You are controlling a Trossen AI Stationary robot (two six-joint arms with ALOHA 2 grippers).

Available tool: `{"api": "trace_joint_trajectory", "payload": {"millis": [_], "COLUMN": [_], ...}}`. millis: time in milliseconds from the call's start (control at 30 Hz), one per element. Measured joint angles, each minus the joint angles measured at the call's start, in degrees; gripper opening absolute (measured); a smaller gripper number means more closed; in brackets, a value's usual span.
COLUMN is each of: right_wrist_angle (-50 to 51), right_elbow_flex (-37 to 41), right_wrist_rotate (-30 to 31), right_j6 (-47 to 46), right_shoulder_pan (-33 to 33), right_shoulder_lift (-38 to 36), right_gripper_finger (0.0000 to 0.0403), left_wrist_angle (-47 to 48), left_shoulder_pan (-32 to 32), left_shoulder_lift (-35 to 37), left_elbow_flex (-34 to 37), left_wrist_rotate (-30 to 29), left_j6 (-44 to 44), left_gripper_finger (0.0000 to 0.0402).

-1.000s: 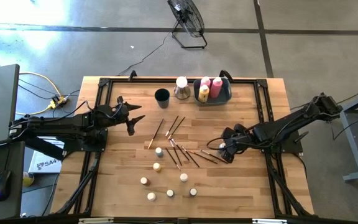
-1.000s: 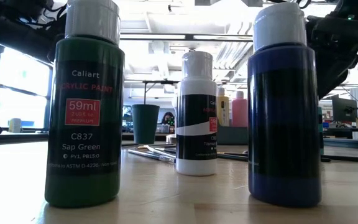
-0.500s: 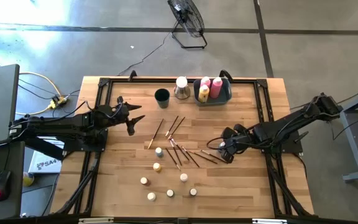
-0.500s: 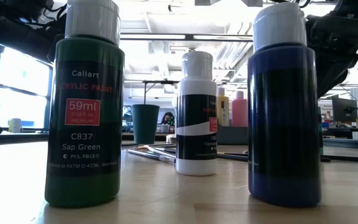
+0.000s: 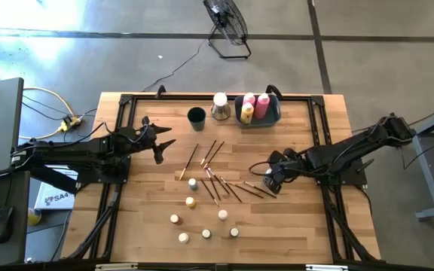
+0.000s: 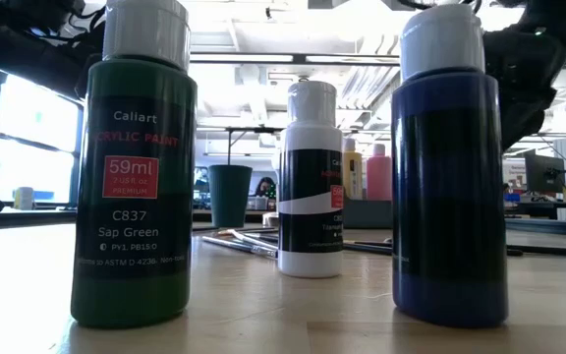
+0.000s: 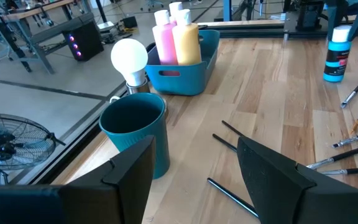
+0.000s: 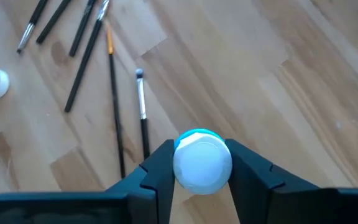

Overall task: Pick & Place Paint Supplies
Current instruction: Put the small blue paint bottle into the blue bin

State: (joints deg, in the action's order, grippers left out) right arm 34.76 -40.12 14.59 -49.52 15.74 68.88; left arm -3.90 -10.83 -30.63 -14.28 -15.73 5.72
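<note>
My right gripper (image 5: 270, 178) is at the table's right middle, shut on a teal paint bottle with a white cap (image 8: 202, 163). Thin dark-handled brushes (image 5: 215, 178) lie scattered flat at the table's centre, some close to that gripper (image 8: 143, 118). Several small white- or cream-capped bottles (image 5: 191, 202) stand upright toward the near edge. They loom large in the low view as a green (image 6: 134, 177), a white (image 6: 311, 187) and a blue one (image 6: 450, 177). My left gripper (image 5: 160, 147) waits open at the table's left (image 7: 194, 168), touching nothing. My right gripper pinches the bottle's white cap (image 8: 202, 167) between its two fingers, one on each side. The fingers come from above, slanting steeply down. Below the cap the bottle's teal body (image 8: 196, 132) shows, its foot on the table.
At the far edge stands a grey-blue bin (image 5: 271, 114) holding a pink and a yellow bottle. Left of it are a white bulb-shaped thing (image 5: 219, 105) and a dark round cup (image 5: 196, 115). A black frame (image 5: 126, 98) runs around the tabletop. Bare wood lies right of the brushes.
My right gripper's fingers have drawn in onto the bottle's white cap, and the hand has edged slightly toward the table's left. The brushes and the other bottles lie as before.
</note>
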Motion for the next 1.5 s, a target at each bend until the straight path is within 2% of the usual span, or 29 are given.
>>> {"api": "trace_joint_trajectory", "payload": {"millis": [200,333,600,733,967,1100,1233,1500], "right_wrist_angle": [0.8,1.0,2.8,2.8,2.0,-0.1,-3.2,-6.4], "right_elbow_flex": [-0.5,-2.2,-6.3,-8.9,-11.5,-11.7,-11.7,-11.7], "right_wrist_rotate": [-0.9,-1.2,-0.4,0.8,2.4,2.4,2.4,3.7], "right_j6": [0.2,3.5,8.7,12.7,17.5,18.1,19.3,20.0], "right_shoulder_pan": [-4.4,-7.5,-15.4,-19.5,-27.3,-31.4,-34.6,-39.2], "right_shoulder_lift": [-1.6,-4.1,-8.3,-8.7,-8.7,-8.6,-8.5,-8.5], "right_gripper_finger": [0.0123,0.0114,0.0122,0.0113,0.0124,0.0114,0.012,0.0114], "left_wrist_angle": [0.0,0.4,1.0,1.1,1.0,1.0,1.0,1.0], "left_shoulder_pan": [0.0,0.0,0.0,0.0,0.0,0.0,0.0,0.0], "left_shoulder_lift": [0.0,0.0,0.0,0.0,0.0,0.0,0.0,0.0], "left_elbow_flex": [0.0,0.0,0.0,0.0,0.0,0.0,0.0,0.0], "left_wrist_rotate": [0.0,0.0,0.0,0.0,0.0,0.0,0.0,0.0], "left_j6": [0.0,0.0,0.0,0.0,0.0,0.0,0.0,0.0], "left_gripper_finger": [0.0225,0.0225,0.0225,0.0225,0.0225,0.0225,0.0225,0.0225]}}
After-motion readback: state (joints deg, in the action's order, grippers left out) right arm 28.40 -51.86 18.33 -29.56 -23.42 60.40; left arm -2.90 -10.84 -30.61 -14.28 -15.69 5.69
